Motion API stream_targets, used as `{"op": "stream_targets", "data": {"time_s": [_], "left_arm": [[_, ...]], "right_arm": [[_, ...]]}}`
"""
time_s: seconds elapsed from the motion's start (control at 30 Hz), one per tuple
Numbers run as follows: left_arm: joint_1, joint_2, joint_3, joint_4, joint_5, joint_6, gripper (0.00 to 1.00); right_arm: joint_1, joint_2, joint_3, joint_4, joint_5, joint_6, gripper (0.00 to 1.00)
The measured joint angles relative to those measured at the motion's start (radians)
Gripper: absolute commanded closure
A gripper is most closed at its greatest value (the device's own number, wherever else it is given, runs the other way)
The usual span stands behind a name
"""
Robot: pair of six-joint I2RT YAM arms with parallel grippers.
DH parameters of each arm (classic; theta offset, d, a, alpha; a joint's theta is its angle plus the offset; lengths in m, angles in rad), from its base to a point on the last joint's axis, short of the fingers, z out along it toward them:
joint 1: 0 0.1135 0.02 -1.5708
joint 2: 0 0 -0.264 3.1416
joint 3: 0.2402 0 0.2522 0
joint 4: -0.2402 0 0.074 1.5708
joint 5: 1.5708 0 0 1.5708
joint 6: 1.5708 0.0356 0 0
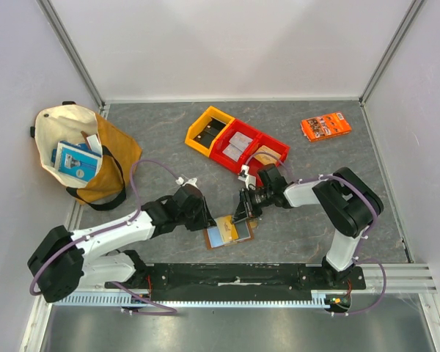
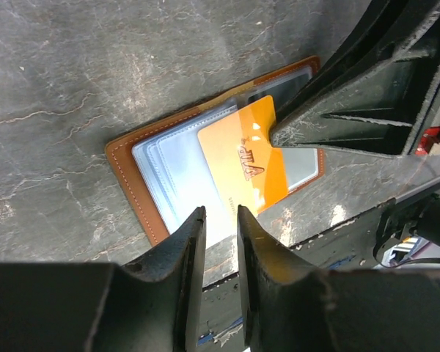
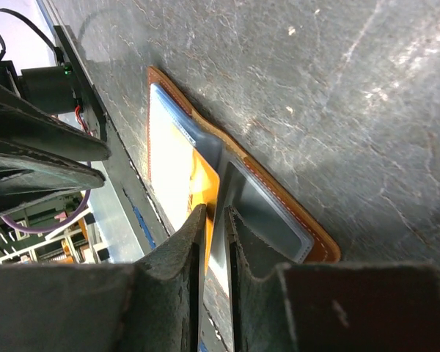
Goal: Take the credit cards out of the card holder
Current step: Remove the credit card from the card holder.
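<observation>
There it is: right gripper clamps the orange card!
The card holder lies open, from above at that gripper's 7 o'clock and the left gripper's 4 o'clock, jaws narrowly parted.

Orange credit card: "VIP" in dark brownish-red slanted capitals, set across the middle of the card's face and running along its long side. This is the only wording that can be read.
Same card, right wrist view: seen almost edge-on, so the lettering cannot be made out.
Orange packet: lies at the far right of the desk. It has dark printed panels on its top face, too small to read.
Blue and white pack: sits in the cream bag. It carries a round mark and printed blocks, none legible.
</observation>
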Motion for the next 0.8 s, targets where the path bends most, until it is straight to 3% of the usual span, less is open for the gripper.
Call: {"op": "stream_targets", "data": {"time_s": [0.27,0.5,0.6,0.8], "left_arm": [[0.0,0.077,0.0,0.008,0.026,0.007,0.88],[0.0,0.122,-0.009,0.024,0.026,0.011,0.98],[-0.002,0.143,-0.021,0.027,0.027,0.011,0.98],[-0.002,0.166,-0.035,0.084,0.053,0.007,0.98]], "right_arm": [[0.037,0.0,0.0,0.024,0.013,0.032,0.79],[0.05,0.013,0.0,0.05,0.018,0.054,0.95],[0.05,0.014,0.0,0.058,0.009,0.063,1.0],[0.043,0.014,0.0,0.058,0.002,0.062,1.0]]}}
